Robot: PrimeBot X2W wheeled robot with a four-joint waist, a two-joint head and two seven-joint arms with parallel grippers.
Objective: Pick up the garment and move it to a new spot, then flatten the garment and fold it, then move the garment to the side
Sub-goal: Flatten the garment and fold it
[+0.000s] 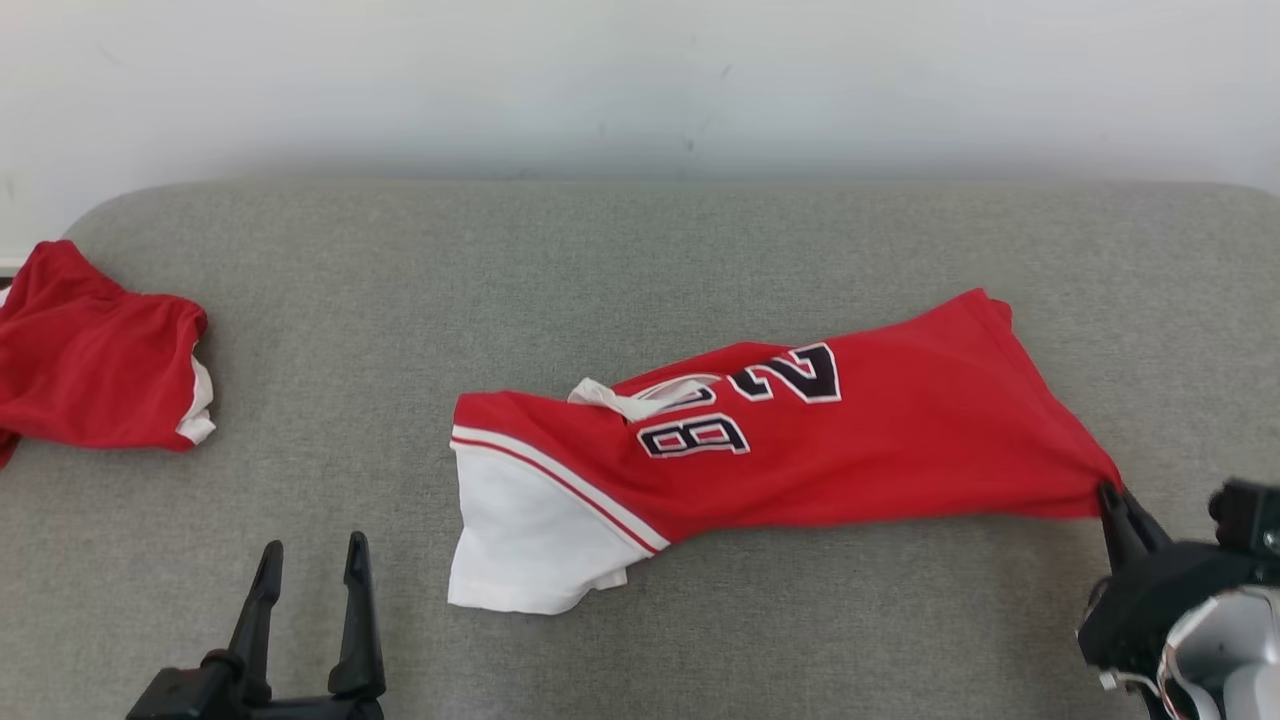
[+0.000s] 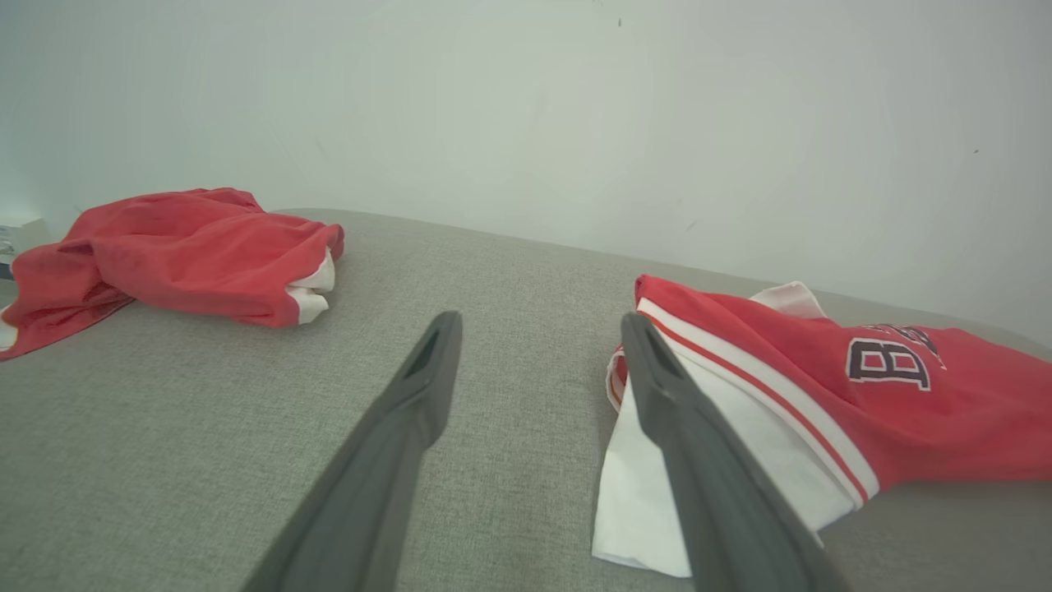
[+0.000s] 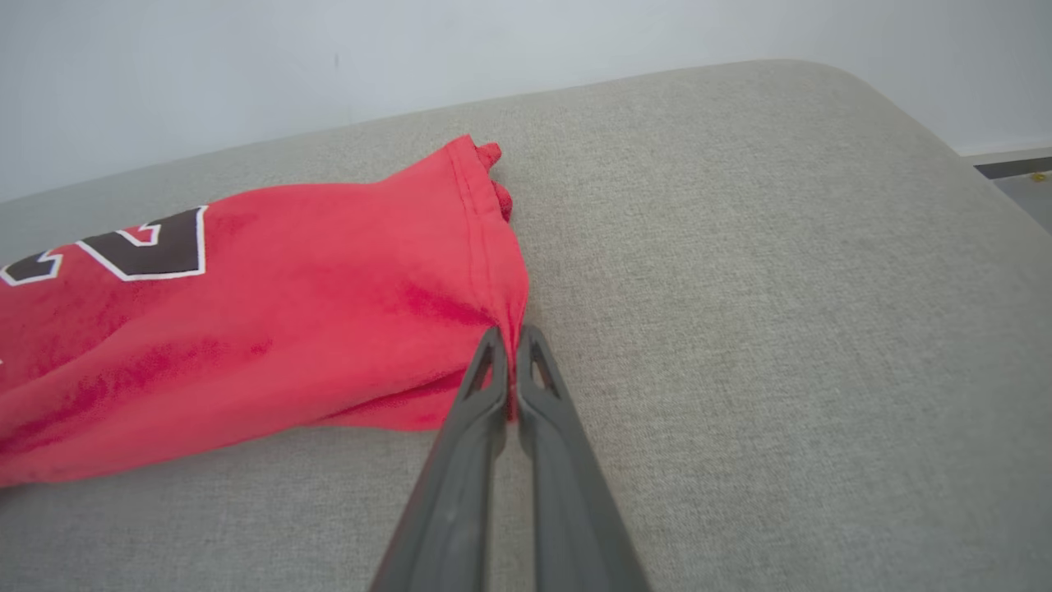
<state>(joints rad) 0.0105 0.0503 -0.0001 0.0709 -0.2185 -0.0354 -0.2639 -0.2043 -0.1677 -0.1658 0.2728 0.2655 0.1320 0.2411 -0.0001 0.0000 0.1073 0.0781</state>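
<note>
A red garment (image 1: 850, 440) with a white sleeve and dark numbers lies stretched across the middle and right of the grey surface (image 1: 640, 260). My right gripper (image 1: 1112, 497) is shut on the hem corner of the garment (image 3: 246, 329) at its right end; in the right wrist view the right gripper (image 3: 511, 339) pinches red cloth between its fingers. My left gripper (image 1: 312, 560) stands open at the lower left, nothing between its fingers, a little left of the white sleeve (image 1: 530, 520). The left wrist view shows the left gripper (image 2: 538, 329) open beside the sleeve (image 2: 657, 493).
A second red garment (image 1: 95, 360) lies bunched at the far left edge of the surface, and shows as a red heap (image 2: 181, 255) in the left wrist view. A pale wall (image 1: 640, 80) stands behind. The surface's rounded right corner (image 3: 863, 90) drops to a floor.
</note>
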